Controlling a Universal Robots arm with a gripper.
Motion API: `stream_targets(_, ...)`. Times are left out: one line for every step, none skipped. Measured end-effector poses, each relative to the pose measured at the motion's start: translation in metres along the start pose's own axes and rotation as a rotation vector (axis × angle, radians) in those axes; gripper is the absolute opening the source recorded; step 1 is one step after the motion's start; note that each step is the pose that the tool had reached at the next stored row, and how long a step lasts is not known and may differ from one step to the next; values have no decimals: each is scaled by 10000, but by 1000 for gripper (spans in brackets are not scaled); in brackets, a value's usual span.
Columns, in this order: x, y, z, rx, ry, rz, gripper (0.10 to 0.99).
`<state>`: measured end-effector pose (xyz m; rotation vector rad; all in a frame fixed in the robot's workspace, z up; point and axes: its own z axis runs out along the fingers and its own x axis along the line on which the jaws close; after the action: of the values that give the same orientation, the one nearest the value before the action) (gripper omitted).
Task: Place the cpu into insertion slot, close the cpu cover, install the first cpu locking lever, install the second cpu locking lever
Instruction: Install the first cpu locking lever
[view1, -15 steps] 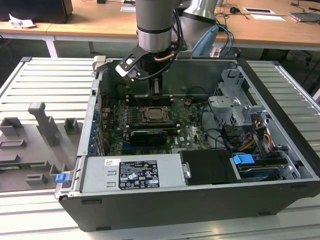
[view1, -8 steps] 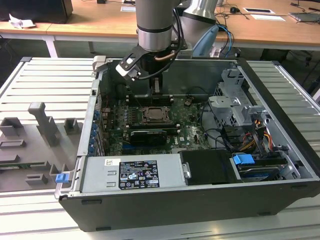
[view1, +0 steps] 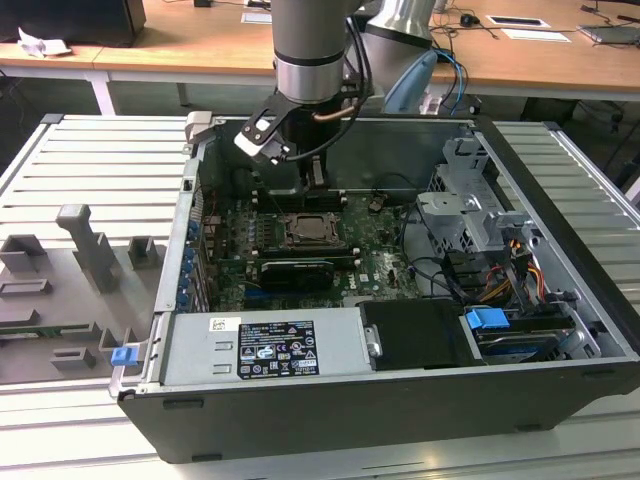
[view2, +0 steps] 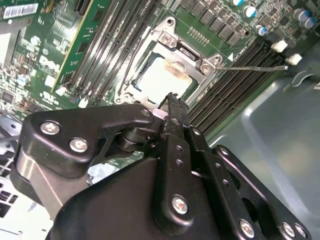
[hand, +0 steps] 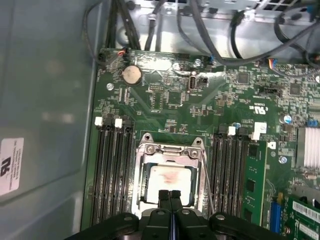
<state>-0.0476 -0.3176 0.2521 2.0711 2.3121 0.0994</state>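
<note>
So the cpu (hand: 167, 180) is sitting in the insertion slot (hand: 141, 172) on the green motherboard (hand: 170, 107), pale metal top facing up. The cpu cover (hand: 170, 150) looks to be lying flat over it, with the chip showing through the cut-out window. A thin wire lever (hand: 208, 185) runs along one side of the socket, and in the second wrist view a thin rod (view2: 257, 68) pokes out past the socket's corner over the memory slots. Can't tell whether either one is latched. The claw (hand: 169, 196) is right over the near edge of the chip with its two black fingertips (hand: 163, 195) pressed together and nothing pinched between them; whether they touch the chip, I honestly can't say. Long black memory slots (hand: 114, 170) flank the socket on both sides, and a coin battery (hand: 132, 75) sits further up the board near a bundle of black cables (hand: 235, 55). In the exterior view the arm (view1: 315, 50) drops straight down into the open computer case (view1: 560, 240), which has a silver power supply (view1: 265, 345) along its near side. The case rests on a ribbed grey tabletop (view1: 90, 160), with some grey fixture blocks (view1: 90, 245) off to the exterior view's left.
</note>
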Motion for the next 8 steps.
stream_targets(0, 0, 0, 2, 11, -154, 106)
stream_targets(0, 0, 0, 5, 23, -317, 106)
stream_targets(0, 0, 0, 9, 36, -512, 106)
stream_targets(0, 0, 0, 11, 47, -652, 106)
stream_targets(0, 0, 0, 14, 60, -839, 106)
stream_targets(0, 0, 0, 16, 72, -995, 106)
stream_targets(0, 0, 0, 20, 86, -1203, 106)
stream_targets(0, 0, 0, 22, 100, -1394, 106)
